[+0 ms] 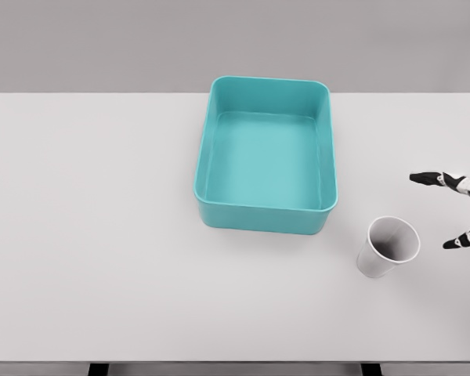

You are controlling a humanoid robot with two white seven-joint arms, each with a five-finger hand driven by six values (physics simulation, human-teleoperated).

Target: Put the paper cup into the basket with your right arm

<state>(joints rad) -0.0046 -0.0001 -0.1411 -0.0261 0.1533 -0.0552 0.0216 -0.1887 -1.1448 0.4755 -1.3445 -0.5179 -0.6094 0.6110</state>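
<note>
Two dark-tipped fingers [437, 178] of the right hand [464, 210] are seen spread apart at the right edge, grasping nothing. The paper cup [388, 246] stands upright on the white table [102, 235] just left of the lower fingertip, untouched. Further left and beyond, the teal basket [265, 153] is seen, apart from the cup.

Bare simulated test bench, not a lived-in room. Flat white table [102, 235] filling most of the head view, edges clean, dark leg tops just visible at the lower edge. Plain grey backdrop [102, 43] behind, featureless, no seams or fixtures discernible. Even, soft shading, rendered look throughout. Only props: teal basket [206, 157] and white paper cup [374, 262], set apart on the tabletop like staged test items.
</note>
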